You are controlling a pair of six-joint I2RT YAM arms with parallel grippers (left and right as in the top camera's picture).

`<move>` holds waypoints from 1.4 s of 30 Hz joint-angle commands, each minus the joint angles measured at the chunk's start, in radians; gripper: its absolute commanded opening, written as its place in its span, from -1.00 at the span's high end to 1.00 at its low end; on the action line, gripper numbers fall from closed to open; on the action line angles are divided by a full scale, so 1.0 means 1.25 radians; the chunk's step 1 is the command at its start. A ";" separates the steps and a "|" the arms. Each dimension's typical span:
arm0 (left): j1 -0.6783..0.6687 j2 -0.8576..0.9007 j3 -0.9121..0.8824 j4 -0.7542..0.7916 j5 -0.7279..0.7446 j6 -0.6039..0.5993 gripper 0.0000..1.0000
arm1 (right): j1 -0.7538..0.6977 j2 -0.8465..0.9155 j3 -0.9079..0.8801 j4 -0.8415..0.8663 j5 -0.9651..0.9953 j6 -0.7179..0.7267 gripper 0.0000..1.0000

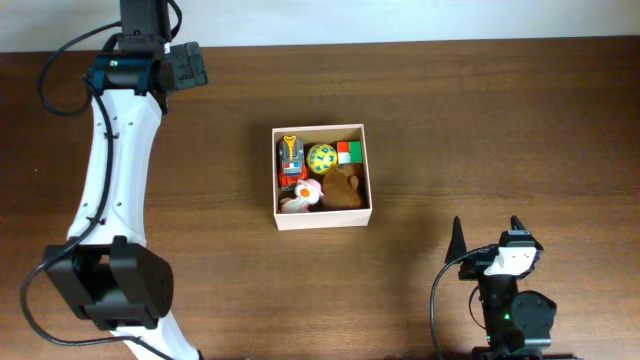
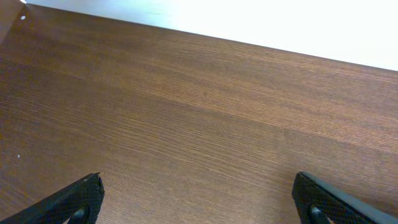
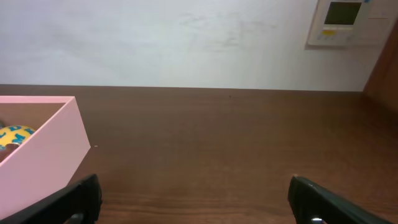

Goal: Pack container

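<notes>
The container (image 1: 322, 219), a square pink-walled box, sits at the table's middle and holds several small toys: a yellow ball with blue marks (image 1: 321, 158), a brown plush (image 1: 345, 188), a red and green block (image 1: 349, 152) and a toy vehicle (image 1: 291, 156). Its wall (image 3: 37, 155) and the ball (image 3: 13, 135) show at the left of the right wrist view. My left gripper (image 2: 198, 196) is open and empty over bare table at the far left. My right gripper (image 3: 194, 198) is open and empty, near the front right edge (image 1: 487, 235).
The brown wooden table (image 1: 500, 130) runs to a white wall at the back. A wall panel with a display (image 3: 343, 22) hangs beyond the table's far edge in the right wrist view.
</notes>
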 commanded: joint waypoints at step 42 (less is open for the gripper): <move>-0.001 -0.018 0.005 -0.015 0.016 -0.009 -0.99 | 0.006 -0.007 -0.004 -0.006 0.012 0.009 -0.98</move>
